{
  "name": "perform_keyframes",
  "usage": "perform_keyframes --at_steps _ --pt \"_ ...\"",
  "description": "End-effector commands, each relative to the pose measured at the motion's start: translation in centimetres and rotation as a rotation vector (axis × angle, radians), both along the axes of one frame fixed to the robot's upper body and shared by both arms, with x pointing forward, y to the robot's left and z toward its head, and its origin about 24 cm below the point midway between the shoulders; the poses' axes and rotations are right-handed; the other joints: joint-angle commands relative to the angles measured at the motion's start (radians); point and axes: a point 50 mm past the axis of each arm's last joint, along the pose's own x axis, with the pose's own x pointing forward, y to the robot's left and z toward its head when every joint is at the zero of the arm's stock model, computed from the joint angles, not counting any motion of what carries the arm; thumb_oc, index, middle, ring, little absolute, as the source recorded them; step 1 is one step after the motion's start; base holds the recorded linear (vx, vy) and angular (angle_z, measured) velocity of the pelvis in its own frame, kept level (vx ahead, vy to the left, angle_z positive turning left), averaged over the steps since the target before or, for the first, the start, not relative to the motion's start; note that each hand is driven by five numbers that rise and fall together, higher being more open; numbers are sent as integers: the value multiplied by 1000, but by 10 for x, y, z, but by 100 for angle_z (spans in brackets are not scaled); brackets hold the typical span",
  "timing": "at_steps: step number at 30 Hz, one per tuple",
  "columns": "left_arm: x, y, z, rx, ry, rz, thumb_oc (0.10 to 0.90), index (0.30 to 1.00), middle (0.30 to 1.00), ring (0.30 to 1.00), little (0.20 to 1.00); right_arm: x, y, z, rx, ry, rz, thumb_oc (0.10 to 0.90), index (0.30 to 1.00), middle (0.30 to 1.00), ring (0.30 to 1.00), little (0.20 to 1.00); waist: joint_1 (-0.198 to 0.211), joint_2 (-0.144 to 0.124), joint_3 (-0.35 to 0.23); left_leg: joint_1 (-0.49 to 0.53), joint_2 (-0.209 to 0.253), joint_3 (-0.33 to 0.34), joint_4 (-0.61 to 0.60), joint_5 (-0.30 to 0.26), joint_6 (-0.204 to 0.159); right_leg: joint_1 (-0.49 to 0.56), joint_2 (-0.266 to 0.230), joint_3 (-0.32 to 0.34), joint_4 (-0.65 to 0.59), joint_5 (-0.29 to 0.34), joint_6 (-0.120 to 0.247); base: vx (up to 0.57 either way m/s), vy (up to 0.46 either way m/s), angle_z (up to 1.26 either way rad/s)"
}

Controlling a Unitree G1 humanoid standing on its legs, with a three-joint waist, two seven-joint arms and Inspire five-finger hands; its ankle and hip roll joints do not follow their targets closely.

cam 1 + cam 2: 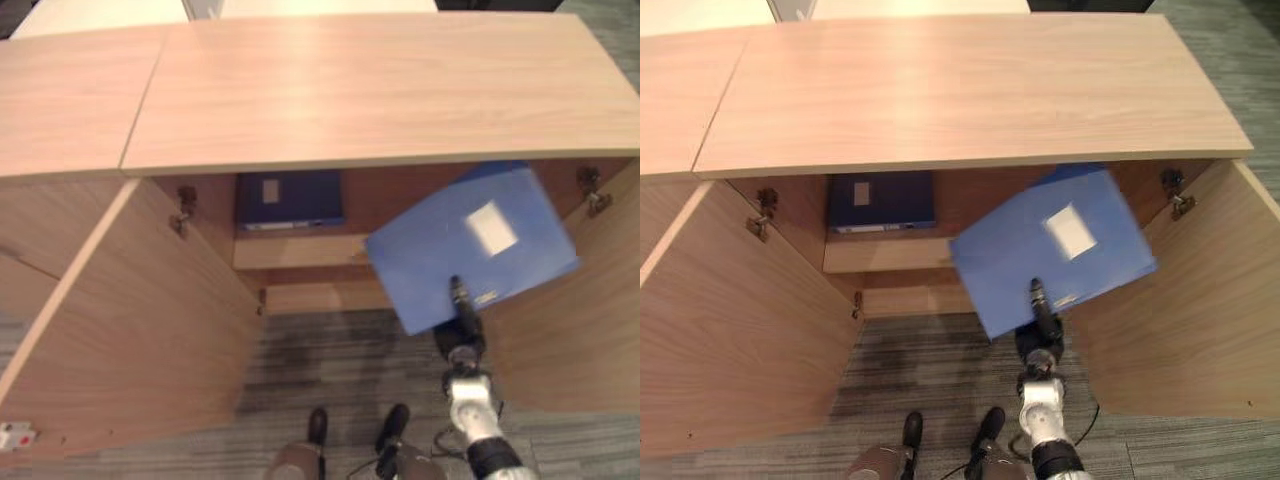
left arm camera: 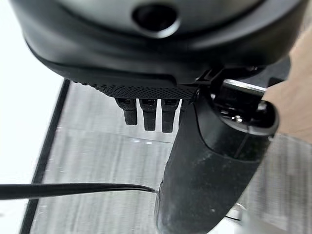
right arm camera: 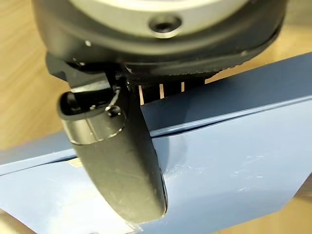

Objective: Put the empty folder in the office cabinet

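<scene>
The fingers (image 3: 161, 89) of the right hand (image 1: 462, 318) are tucked behind a light blue folder (image 1: 470, 245) while the thumb is pressed on its near face, so the folder is pinched at its near edge. The folder is a flat, smooth plastic rectangle with a pale label, held tilted in the right half of the open office cabinet (image 1: 350, 90), its far corner under the cabinet's top board. The cabinet is made of light wood-grain panels with both doors (image 1: 130, 320) swung open. A dark blue binder (image 1: 289, 199) is seen lying on the inner shelf (image 1: 300, 250), left of the folder. Grey striped carpet (image 1: 330, 370) lies in front. The left hand (image 2: 195, 146) is held over the carpet with fingers spread, holding nothing.
</scene>
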Motion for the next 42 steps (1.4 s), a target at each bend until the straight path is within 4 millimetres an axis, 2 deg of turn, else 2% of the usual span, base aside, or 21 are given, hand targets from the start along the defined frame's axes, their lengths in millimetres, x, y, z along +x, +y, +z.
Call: perform_keyframes --at_steps 1,2,3,5,10,11,13,14,17,21,25,27,28,33,34,42 --pt "-21 21 6 89 69 -46 800 900 900 900 900 31 -12 76 -49 -322 -73 400 300 300 300 300 30 -13 -4 29 -47 -51 -42 -42 26 -2 -54 12 -7 13 85 17 -123 10" --pt "-18 26 7 103 62 -64 800 900 900 900 900 39 -25 89 -58 -332 -132 400 300 300 300 300 39 -15 0 12 -40 -62 -50 -33 18 -8 -53 5 -7 8 83 17 -96 14" --pt "-17 26 7 103 61 -65 800 900 900 900 900 40 -26 90 -58 -334 -133 400 300 300 300 300 39 -14 1 11 -39 -63 -51 -32 17 -9 -53 5 -7 8 83 12 -90 23" --pt "-11 31 8 121 49 -82 800 900 900 900 900 51 -38 106 -75 -326 -184 400 300 300 300 300 49 -16 10 -3 -32 -71 -63 -21 9 -19 -49 -3 -4 2 80 7 -79 30" --pt "3 41 12 145 4 -94 800 900 900 900 900 82 -48 151 -112 -310 -190 400 300 300 300 300 77 -24 27 -37 -15 -92 -103 10 -10 -54 -43 -17 9 -12 74 25 -88 12" --pt "6 44 13 154 -6 -94 800 900 900 900 900 86 -51 156 -113 -292 -195 400 300 300 300 300 80 -24 21 -34 -6 -106 -109 -6 -15 -51 -34 -4 8 -33 83 103 -100 4" --pt "17 50 16 173 -35 -106 800 900 900 900 900 98 -57 184 -155 -278 -197 400 300 300 300 300 93 -21 39 -55 -1 -119 -109 -2 -20 -70 -33 -12 28 -47 77 56 -96 21" --pt "18 50 15 172 -38 -106 800 900 900 900 900 99 -57 185 -156 -280 -197 400 300 300 300 300 92 -20 40 -56 -1 -119 -109 -2 -20 -73 -33 -12 30 -48 77 -8 -60 29" --pt "31 55 19 191 -70 -143 800 900 900 900 900 108 -63 224 -202 -289 -203 400 300 300 300 300 109 -13 60 -83 2 -135 -110 8 -24 -99 -34 -21 53 -62 72 -15 -55 14" --pt "40 58 21 205 -95 -181 800 900 900 900 900 113 -61 256 -195 -330 -200 400 300 300 300 300 129 -1 75 -113 3 -153 -111 19 -29 -130 -34 -35 76 -77 67 -8 -65 14" --pt "51 56 23 200 -144 -234 800 900 900 900 900 111 -72 287 -172 -370 -244 400 300 300 300 300 161 26 89 -149 3 -183 -113 35 -36 -157 -31 -61 90 -91 63 -10 -71 20" --pt "55 54 24 197 -156 -252 800 900 900 900 900 110 -73 294 -171 -386 -249 400 300 300 300 300 168 32 94 -159 3 -192 -113 38 -37 -163 -30 -67 92 -95 63 -9 -68 29" --pt "61 51 24 188 -181 -280 800 900 900 900 900 107 -77 303 -156 -423 -265 400 300 300 300 300 181 46 99 -172 1 -205 -113 44 -39 -172 -30 -79 97 -101 61 -10 -69 14" --pt "69 46 26 181 -211 -325 800 900 900 900 900 100 -86 312 -76 -498 -317 400 300 300 300 300 202 76 104 -201 -8 -234 -113 55 -40 -186 -29 -97 105 -114 61 -12 -52 23" --pt "74 44 27 182 -225 -342 800 900 900 900 900 97 -89 310 -19 -521 -343 400 300 300 300 300 211 90 107 -212 -13 -247 -113 59 -42 -193 -30 -104 110 -118 61 -7 -49 21" --pt "82 39 28 181 -251 -388 800 900 900 900 900 94 -94 297 75 -541 -393 400 300 300 300 300 216 124 108 -238 -33 -273 -113 68 -44 -213 -36 -118 120 -124 61 -3 -7 11"
